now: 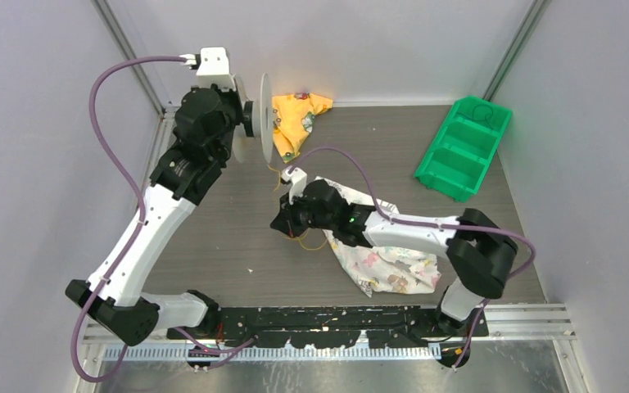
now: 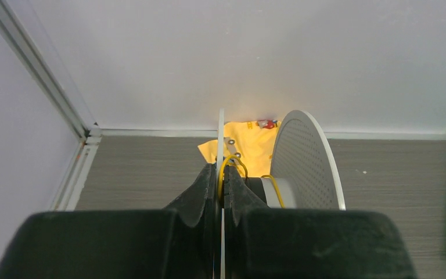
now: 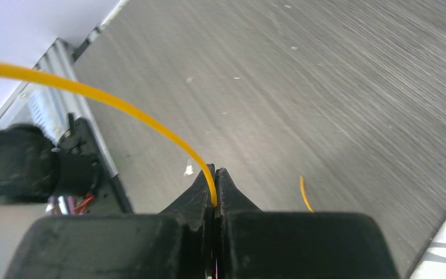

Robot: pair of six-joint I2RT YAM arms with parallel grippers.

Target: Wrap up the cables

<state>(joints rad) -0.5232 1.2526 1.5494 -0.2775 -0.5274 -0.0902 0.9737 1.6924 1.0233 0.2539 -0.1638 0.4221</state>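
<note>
A white spool (image 1: 264, 116) with two thin round rims is held up on edge at the back left. My left gripper (image 1: 244, 123) is shut on its near rim (image 2: 220, 139); the far perforated rim (image 2: 305, 160) and the grey hub (image 2: 276, 192) show in the left wrist view, with yellow cable (image 2: 232, 164) looped over the rim and onto the hub. The thin yellow cable (image 1: 278, 176) runs down from the spool toward the table middle. My right gripper (image 1: 281, 223) is shut on the cable (image 3: 116, 107) low over the table; a loose loop (image 1: 311, 243) lies beneath it.
A yellow patterned cloth (image 1: 296, 119) lies at the back behind the spool. A white patterned cloth (image 1: 381, 254) lies under the right arm. A green compartment bin (image 1: 463, 147) stands at the back right. Walls close in the left, back and right.
</note>
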